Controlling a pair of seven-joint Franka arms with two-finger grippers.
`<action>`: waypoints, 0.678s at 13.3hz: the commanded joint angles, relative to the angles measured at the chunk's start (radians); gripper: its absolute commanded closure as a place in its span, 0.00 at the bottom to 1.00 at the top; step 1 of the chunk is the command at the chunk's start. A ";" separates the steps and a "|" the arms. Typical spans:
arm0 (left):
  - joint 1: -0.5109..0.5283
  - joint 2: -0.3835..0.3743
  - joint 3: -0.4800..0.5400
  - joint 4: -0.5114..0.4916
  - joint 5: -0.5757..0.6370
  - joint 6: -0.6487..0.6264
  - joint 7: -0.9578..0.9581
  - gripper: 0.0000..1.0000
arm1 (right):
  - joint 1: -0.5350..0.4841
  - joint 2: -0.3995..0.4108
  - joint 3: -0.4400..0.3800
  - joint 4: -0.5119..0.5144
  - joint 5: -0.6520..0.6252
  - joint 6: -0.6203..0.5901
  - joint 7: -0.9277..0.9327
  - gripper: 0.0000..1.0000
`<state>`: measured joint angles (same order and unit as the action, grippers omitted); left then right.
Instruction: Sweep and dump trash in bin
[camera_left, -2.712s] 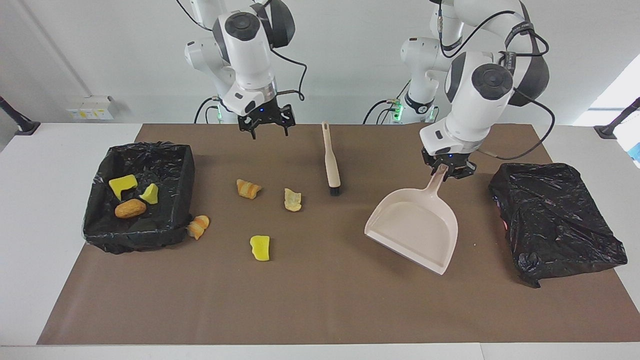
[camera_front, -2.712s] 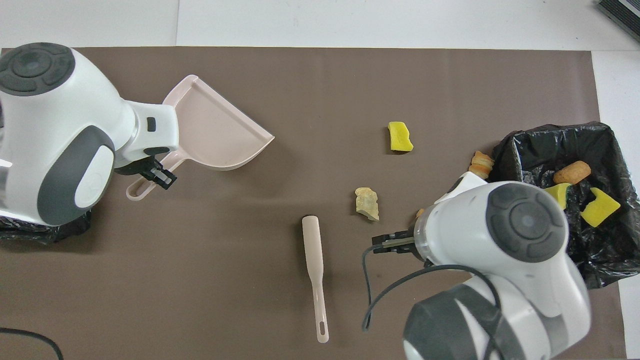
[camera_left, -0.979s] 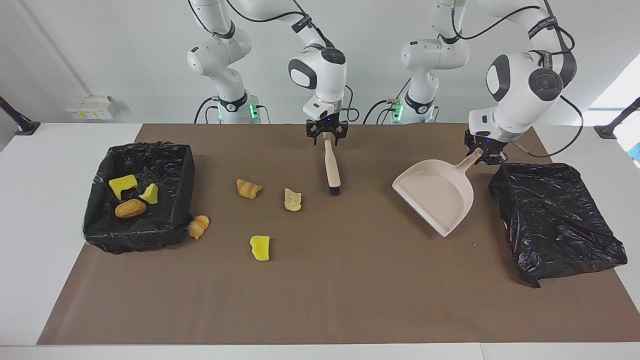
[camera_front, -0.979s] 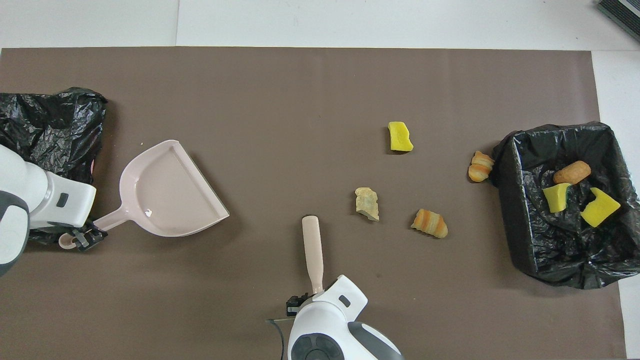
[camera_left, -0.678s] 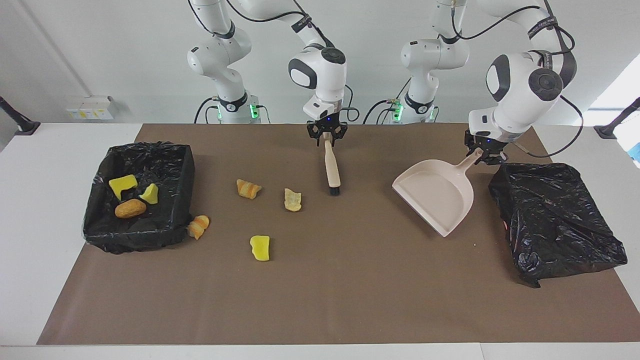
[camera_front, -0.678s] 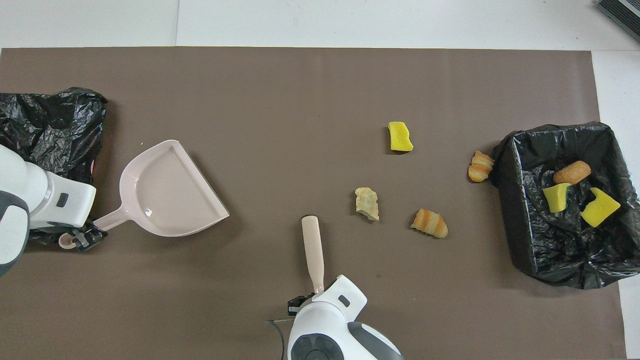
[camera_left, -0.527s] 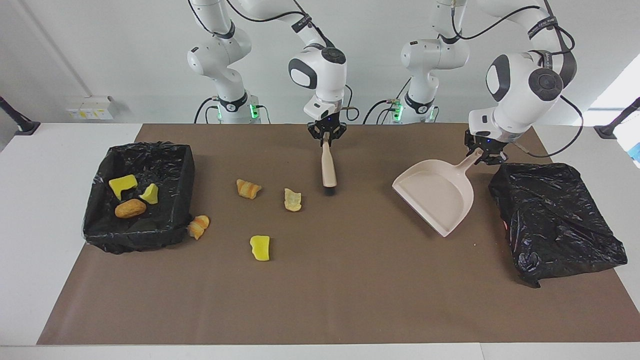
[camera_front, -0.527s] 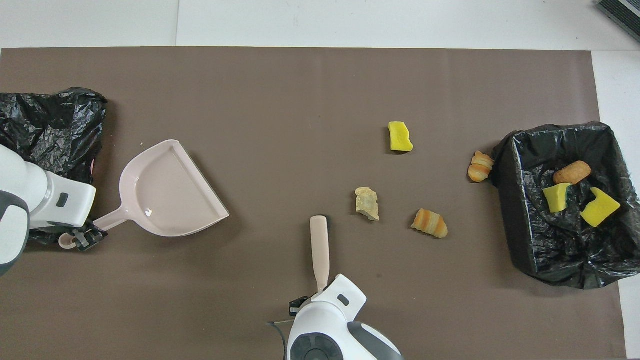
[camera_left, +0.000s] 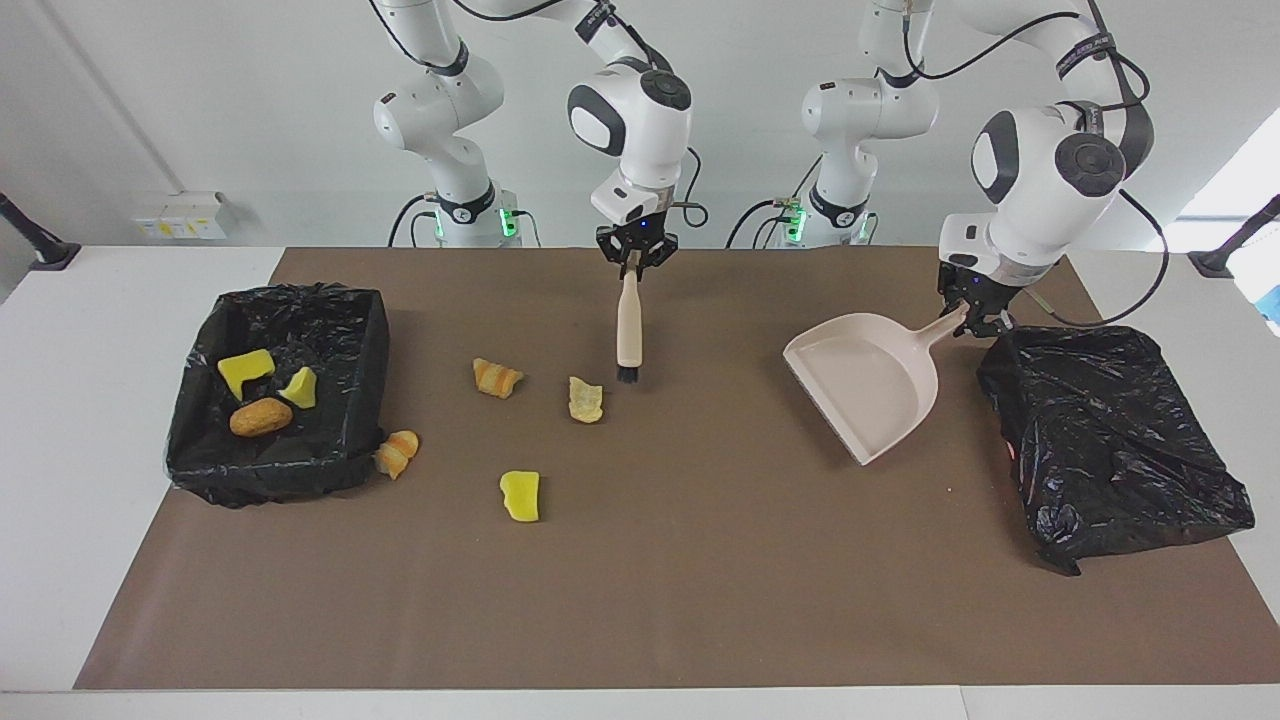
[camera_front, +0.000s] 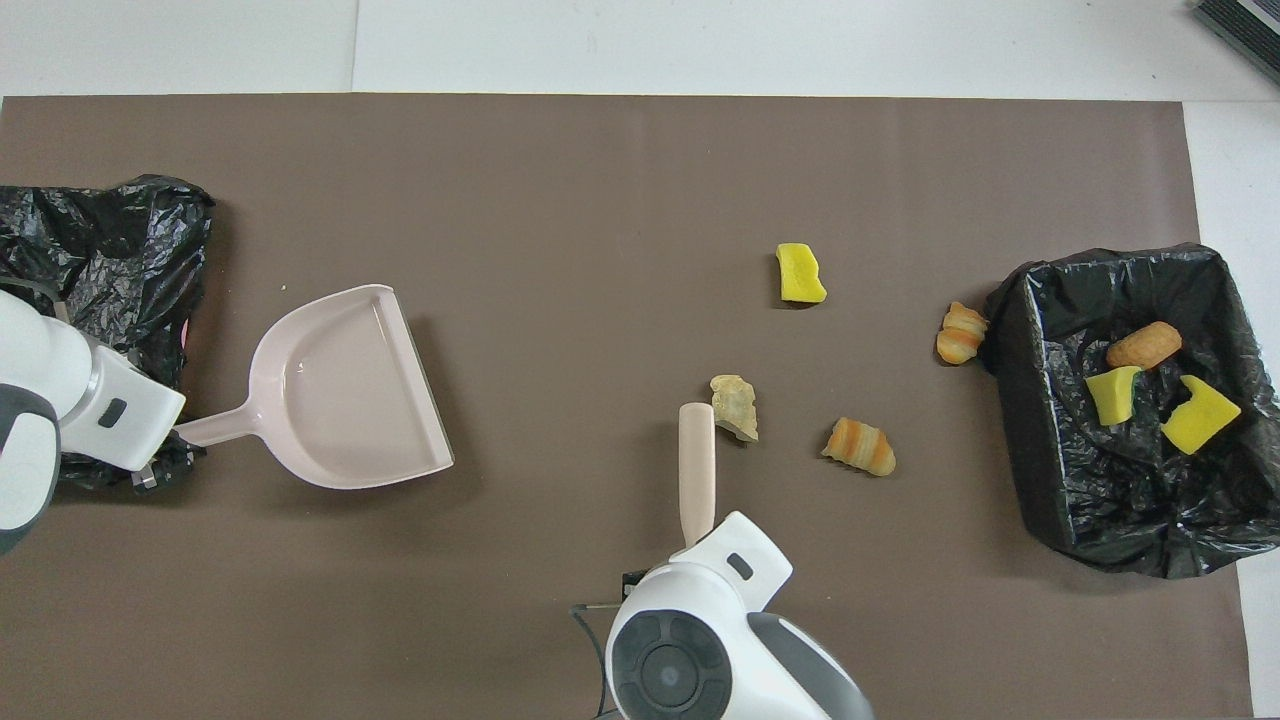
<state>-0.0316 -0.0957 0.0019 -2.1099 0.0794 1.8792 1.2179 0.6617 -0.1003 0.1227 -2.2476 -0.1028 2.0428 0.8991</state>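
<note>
- The right gripper was clamped tight on the handle end of the brush, which hung off the mat with its black bristles pointing down, just beside the pale crumbly scrap.
- The left gripper had its fingers closed on the handle of the dustpan; the pan was tilted, its open mouth facing the right arm's end of the table.
- Just beside that gripper, at the left arm's end, lay a crumpled black bag.
- At the right arm's end sat the bin, lined in black plastic, and three pieces of trash were in it: two yellow sponge chunks and an orange-tan lump.
- Four pieces lay out on the brown mat.
- A striped orange lump lay between the pale scrap and the bin.
- A second striped lump was touching the bin's outer wall.
- A yellow sponge piece lay farther from the robots than all the others.
- In the overhead view the brush head showed right next to the pale scrap; I couldn't tell whether they touched.
</note>
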 joint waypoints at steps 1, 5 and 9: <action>0.004 -0.026 -0.008 -0.032 0.022 0.038 0.054 1.00 | -0.100 -0.019 -0.002 -0.007 -0.062 -0.029 -0.029 1.00; -0.007 -0.027 -0.011 -0.030 0.025 0.032 0.051 1.00 | -0.285 0.019 0.000 -0.007 -0.253 -0.012 -0.089 1.00; -0.073 -0.006 -0.017 -0.036 0.023 0.070 -0.006 1.00 | -0.473 0.050 0.003 -0.009 -0.420 0.019 -0.227 1.00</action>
<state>-0.0654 -0.0946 -0.0209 -2.1176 0.0870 1.9109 1.2500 0.2585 -0.0612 0.1105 -2.2541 -0.4679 2.0303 0.7338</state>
